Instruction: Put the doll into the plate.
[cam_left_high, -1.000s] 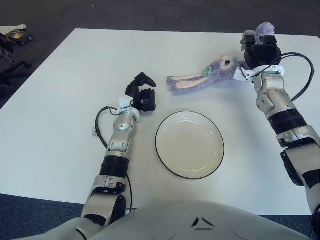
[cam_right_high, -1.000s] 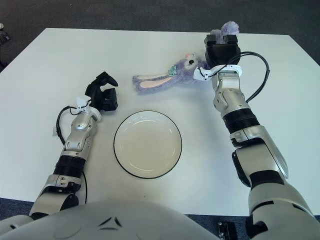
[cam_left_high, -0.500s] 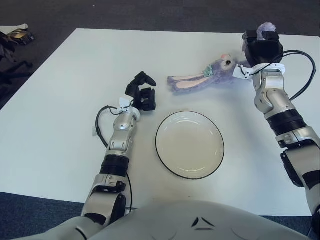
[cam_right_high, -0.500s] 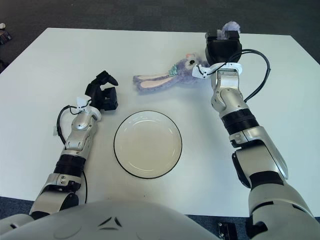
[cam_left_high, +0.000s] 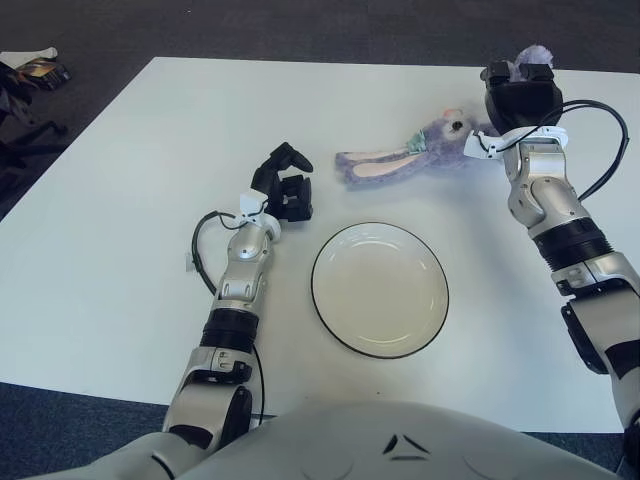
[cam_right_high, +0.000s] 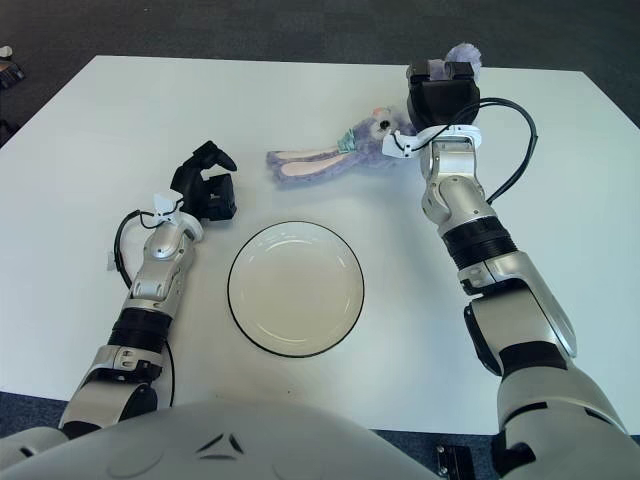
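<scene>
My right hand (cam_left_high: 520, 98) is open over the doll's (cam_left_high: 420, 148) body beyond the plate (cam_left_high: 379, 289), near the counter's (cam_left_high: 120, 200) far edge; my left hand (cam_left_high: 282, 186) hangs curled, holding nothing, left of the plate.

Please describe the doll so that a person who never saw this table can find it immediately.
On the white table, look past the round white plate with a dark rim, toward the far right. There, under the robot's right hand, lies the doll. It is the only soft thing here: a purple plush rabbit with long ears stretched toward the left hand.
</scene>
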